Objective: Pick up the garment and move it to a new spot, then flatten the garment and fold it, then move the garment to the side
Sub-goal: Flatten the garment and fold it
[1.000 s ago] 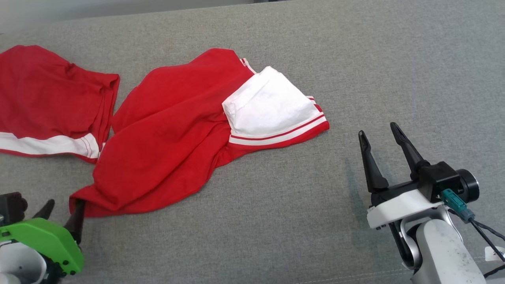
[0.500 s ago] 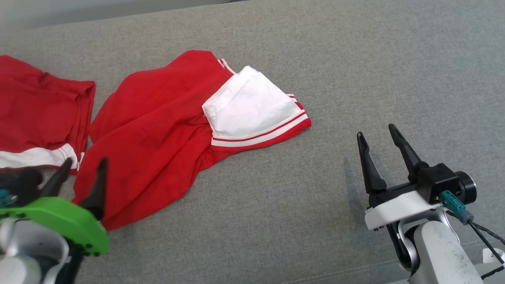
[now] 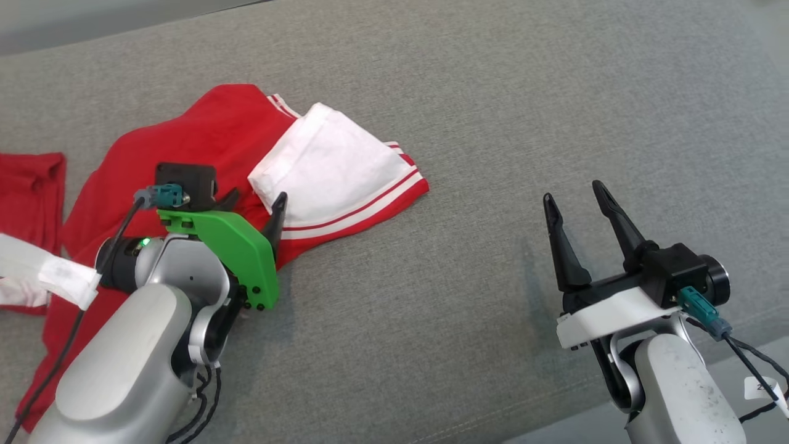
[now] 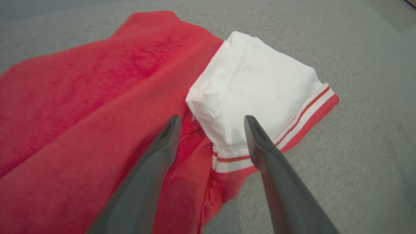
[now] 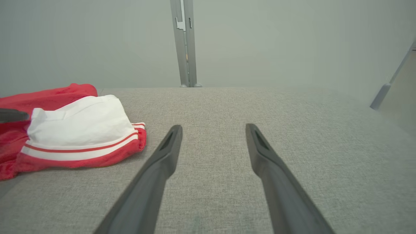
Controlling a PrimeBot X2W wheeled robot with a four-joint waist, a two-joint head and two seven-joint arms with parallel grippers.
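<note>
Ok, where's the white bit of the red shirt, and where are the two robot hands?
white sleeve (image 3: 327, 161), head view, middle of the white cloth.
left gripper (image 4: 212, 118), left wrist view, midway between its fingertips.
right gripper (image 3: 572, 192), head view, midway between its fingertips.

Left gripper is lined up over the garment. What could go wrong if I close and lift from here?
1. The left gripper is open over the edge of the folded-over white panel. Closing there may catch only that top layer, so the garment could lift unevenly.
2. A second red garment lies close on the left and might snag if dragged that way.
3. The right gripper is open over the bare grey surface, so a one-handed lift would likely bunch.
</note>
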